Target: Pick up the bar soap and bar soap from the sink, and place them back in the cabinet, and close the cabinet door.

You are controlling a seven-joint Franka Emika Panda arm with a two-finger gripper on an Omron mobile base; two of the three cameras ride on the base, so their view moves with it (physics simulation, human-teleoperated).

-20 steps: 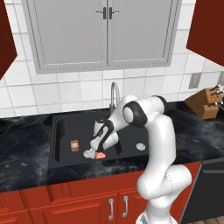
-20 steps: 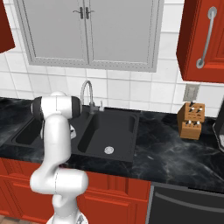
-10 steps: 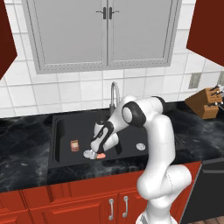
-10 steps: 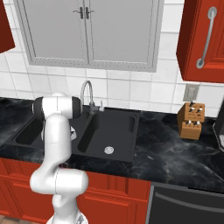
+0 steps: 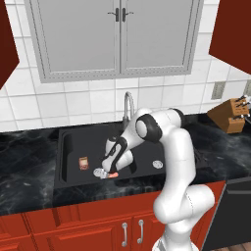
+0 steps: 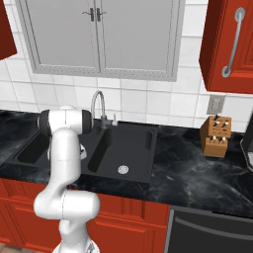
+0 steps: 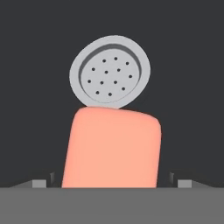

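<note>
Soap comes first in this job, and the gripper (image 5: 111, 165) is low in the left bowl of the sink (image 5: 68, 142), right over the pink bar soap (image 7: 111, 148). In the hand view the pink bar lies flat on the dark floor, with its far end lapping over the edge of the round grey drain (image 7: 110, 72). One dark finger tip (image 7: 39, 183) sits on each side of the bar, so the jaws look spread wider than the soap, ready to close on its long sides; it seems they have not grabbed it yet. The brown bar soap (image 5: 84, 163) waits a little to the left in the same bowl. Up on the right wall, the red cabinet door (image 6: 232, 44) with its silver handle (image 6: 233, 41) faces the room.
</note>
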